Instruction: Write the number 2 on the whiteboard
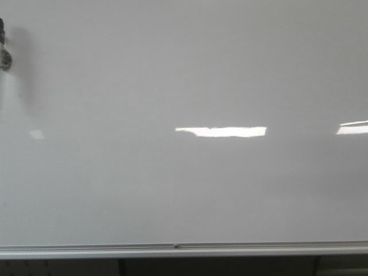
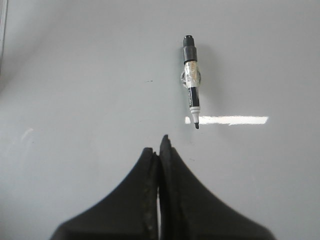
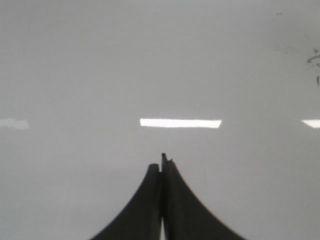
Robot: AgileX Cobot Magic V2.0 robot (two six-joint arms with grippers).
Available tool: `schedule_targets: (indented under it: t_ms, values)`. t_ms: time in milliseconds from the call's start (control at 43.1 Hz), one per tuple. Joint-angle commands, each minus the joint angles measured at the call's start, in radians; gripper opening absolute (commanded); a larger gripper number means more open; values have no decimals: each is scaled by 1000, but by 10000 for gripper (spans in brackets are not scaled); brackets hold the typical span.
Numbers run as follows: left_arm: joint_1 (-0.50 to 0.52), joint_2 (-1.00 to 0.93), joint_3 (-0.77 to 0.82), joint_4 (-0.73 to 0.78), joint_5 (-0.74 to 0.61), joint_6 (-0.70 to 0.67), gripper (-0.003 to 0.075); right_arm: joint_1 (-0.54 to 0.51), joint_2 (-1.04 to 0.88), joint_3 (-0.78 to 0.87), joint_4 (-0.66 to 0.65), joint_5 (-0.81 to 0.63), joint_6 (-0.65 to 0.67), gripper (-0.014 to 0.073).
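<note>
Writing the digit calls for a marker, and one is seen in the left wrist view: a slim marker (image 2: 191,80) with a black cap end, a clear band around the middle and a dark chisel tip, held against the whiteboard (image 2: 75,100) by what seems to be a small clear holder. In the front view only a dark sliver at the left edge (image 1: 2,46) is caught, which is probably the same marker, though too little of it shows to be certain.

No number 2 can be found anywhere on the board. A few faint dark smudges (image 3: 314,57) are seen in the right wrist view, but they are too blurred to be read as a digit. The task is therefore judged not yet begun.

The left gripper (image 2: 160,147) is closed with its fingers pressed together and nothing between them; it is pointed at the board with the marker a little way off beside its tip. The right gripper (image 3: 162,162) is likewise closed and empty, facing bare board.

The marker is judged light, rigid and smooth-barrelled, so a firm pinch would be needed to stop it from twisting or sliding once the tip is pressed against the glossy surface. The barrel is best taken around its middle or upper part, clear of the tip. The fingers would first have to be parted.

The rail (image 1: 172,249) runs along the board's lower edge.
</note>
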Motion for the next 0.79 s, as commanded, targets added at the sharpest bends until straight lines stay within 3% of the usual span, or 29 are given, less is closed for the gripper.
schedule_targets:
  t_ms: [0,139,279,603,766]
  values:
    - [-4,-27,35,0,-98,-4,-20,2,-18,-2,1,-143,-11,-67]
    - [-4,-27,33,0,-187,-4,-20,2,-18,-12,1,-224,-11,-67]
    - [-4,-27,-25,-41,-260,-4,-20,2,-18,-95,1,-169,-11,-67]
    - [-4,66,-321,-41,-140,-4,-20,2,51,-375,1,86,-11,-67]
    - [-4,184,-507,-41,2,-4,-20,2,182,-518,1,201,-11,-67]
